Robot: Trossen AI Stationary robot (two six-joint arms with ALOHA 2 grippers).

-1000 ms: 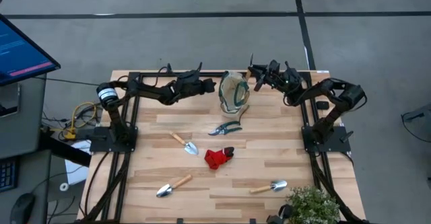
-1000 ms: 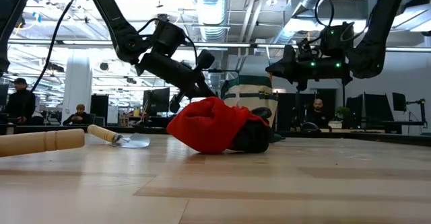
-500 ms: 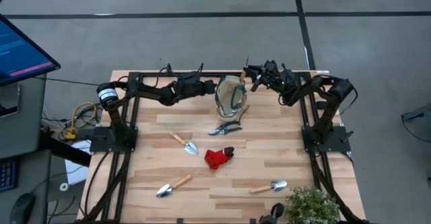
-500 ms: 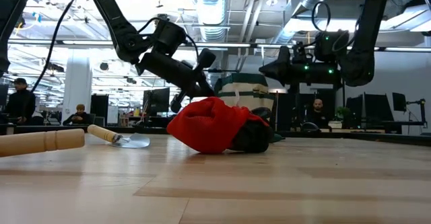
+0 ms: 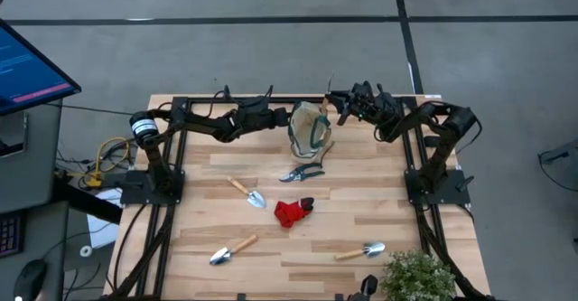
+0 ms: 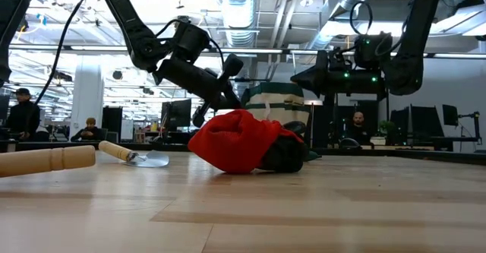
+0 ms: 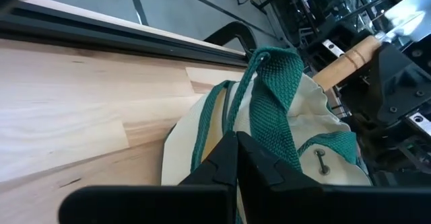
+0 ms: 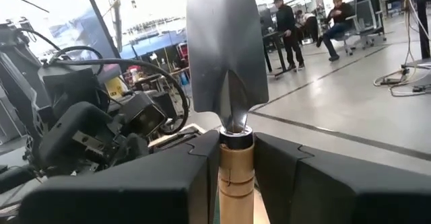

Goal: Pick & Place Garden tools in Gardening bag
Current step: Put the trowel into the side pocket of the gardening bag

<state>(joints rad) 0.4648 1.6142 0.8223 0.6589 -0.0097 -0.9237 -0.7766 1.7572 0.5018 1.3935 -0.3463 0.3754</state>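
The beige gardening bag with green trim stands on the table near its far edge, between my two grippers. My left gripper, on the bag's left, is shut on its green handle. My right gripper, on the bag's right, is shut on a silver trowel with a wooden handle. Lying on the table in front of the bag are the teal shears, a red-and-black glove and three more trowels. My left gripper pinches the bag's green webbing handle between its two fingers, coming about level from the table's left. The strap runs from the bag's rim to the fingers, and the bag's bottom stays on the table. My right gripper pinches the trowel's wooden handle just below the metal collar, one finger on each side. The fingers lie across the handle. The blade stands above the fingers, the handle's free end slants toward the bag's mouth, and the trowel is clear of the table.
A leafy potted plant stands at the table's near right corner. Black frame rails run along the far edge and both sides. Open wood lies between the loose tools. People sit in the room beyond the table.
My right gripper has gone a little toward the bag with the trowel and rolled slightly, and is still moving. My left gripper has kept its hold on the bag's handle.
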